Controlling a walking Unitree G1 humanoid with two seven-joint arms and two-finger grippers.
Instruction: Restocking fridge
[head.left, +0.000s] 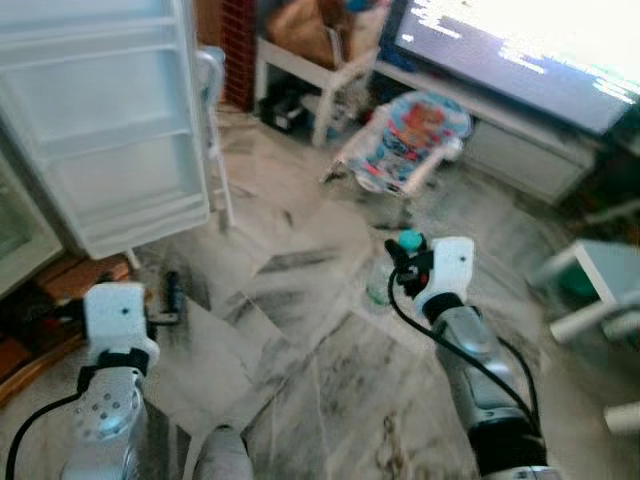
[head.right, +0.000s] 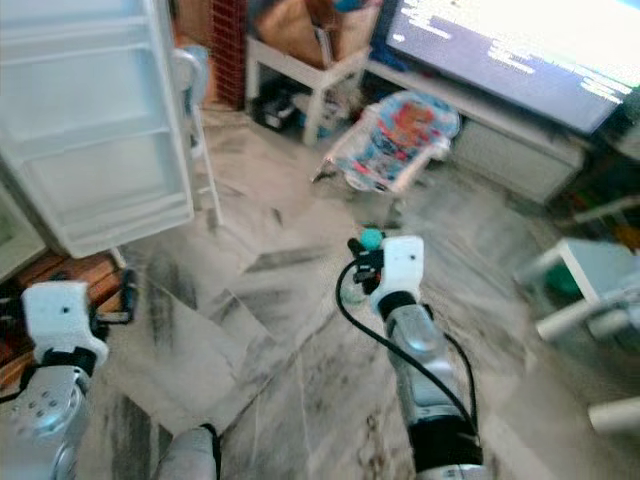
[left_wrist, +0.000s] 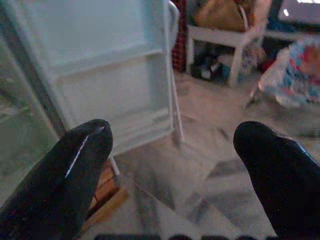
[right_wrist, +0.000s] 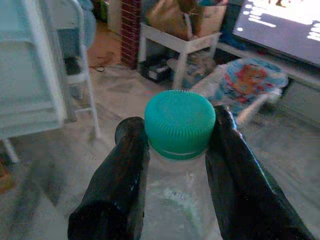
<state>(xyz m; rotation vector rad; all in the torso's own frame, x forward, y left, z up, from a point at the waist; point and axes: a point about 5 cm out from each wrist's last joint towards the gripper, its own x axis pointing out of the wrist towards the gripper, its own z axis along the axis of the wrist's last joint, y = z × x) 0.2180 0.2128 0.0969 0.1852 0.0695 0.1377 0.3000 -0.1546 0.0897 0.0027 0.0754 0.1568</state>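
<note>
My right gripper (right_wrist: 172, 165) is shut on a clear plastic bottle (right_wrist: 177, 200) with a teal cap (right_wrist: 179, 122), gripped just below the cap. In the eye views the bottle (head.left: 381, 283) hangs upright above the marble floor, with its cap (head.left: 409, 240) beside the white wrist. The open white fridge door (head.left: 105, 130) with its shelves stands at the upper left, well away from the bottle. My left gripper (left_wrist: 175, 165) is open and holds nothing; it points at the fridge door (left_wrist: 107, 75), and its wrist (head.left: 118, 318) is at the lower left.
A baby bouncer (head.left: 405, 135) lies on the floor ahead. A white bench (head.left: 310, 75) with bags and a TV (head.left: 520, 50) on a low stand line the back. A white stool (head.left: 600, 285) stands at the right. A folding rack (head.left: 212, 130) leans beside the fridge door.
</note>
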